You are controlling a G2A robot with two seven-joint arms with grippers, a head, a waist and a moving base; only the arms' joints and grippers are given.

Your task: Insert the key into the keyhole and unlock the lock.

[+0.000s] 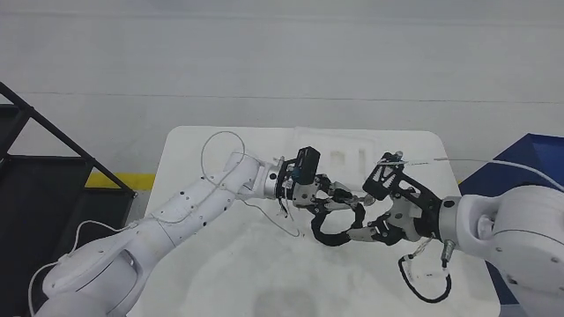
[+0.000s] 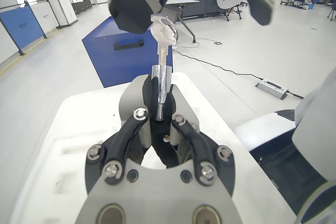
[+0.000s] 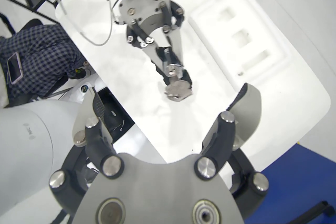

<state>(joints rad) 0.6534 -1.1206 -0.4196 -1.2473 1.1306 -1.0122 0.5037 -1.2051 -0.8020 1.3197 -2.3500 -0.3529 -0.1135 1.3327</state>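
Key (image 2: 163,32) sits in lock (image 2: 162,72) clamped by left gripper (image 2: 159,93); right gripper (image 2: 197,15), open at its 3 o'clock, likely must pinch and turn it.

key (image 2: 163,32) in end of lock (image 2: 162,83) | lock between fingers of left tool (image 2: 158,93), above bench (image 1: 264,269) middle | right tool (image 2: 195,9) right of it, fingers either side of key head | foam tray (image 1: 348,151) on bench behind them

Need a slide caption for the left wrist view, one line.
Left gripper clamps the lock by its chrome barrel, key seated in the keyhole, right gripper open at the key's head.
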